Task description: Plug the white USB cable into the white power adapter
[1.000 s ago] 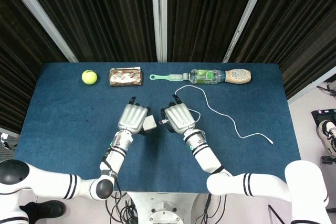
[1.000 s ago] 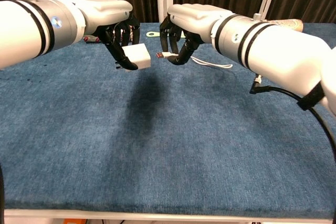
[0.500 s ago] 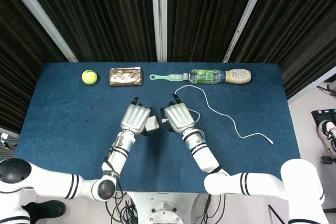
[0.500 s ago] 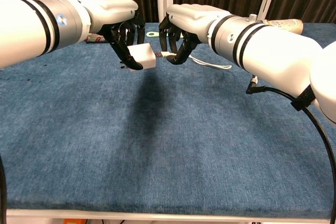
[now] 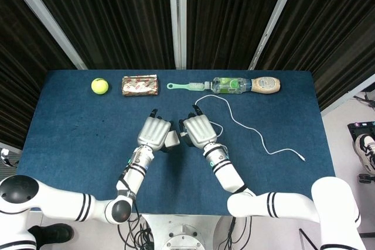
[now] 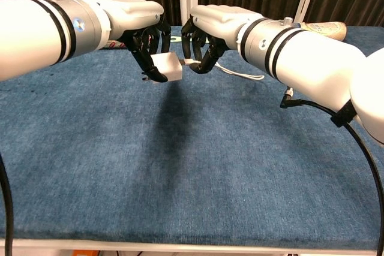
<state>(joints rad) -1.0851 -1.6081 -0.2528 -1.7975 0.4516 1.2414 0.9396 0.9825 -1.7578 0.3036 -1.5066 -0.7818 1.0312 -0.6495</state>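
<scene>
My left hand (image 5: 154,132) (image 6: 143,31) holds the white power adapter (image 5: 173,139) (image 6: 167,66) above the blue table. Facing it, my right hand (image 5: 198,132) (image 6: 207,34) pinches the USB plug (image 6: 189,63) of the white cable (image 5: 246,127) (image 6: 240,74). The plug tip meets the adapter's face; whether it sits inside the port cannot be told. From the right hand the cable loops back and trails right across the cloth to its free end (image 5: 302,158).
Along the far edge lie a tennis ball (image 5: 99,86), a wrapped snack pack (image 5: 140,85), a green brush (image 5: 188,86) and a bottle (image 5: 246,85). A black wire (image 6: 354,142) hangs from my right arm. The table's front edge (image 6: 180,245) is near.
My left hand has carried the adapter to the right, closing the gap until it touches the plug. The right hand has barely moved.
</scene>
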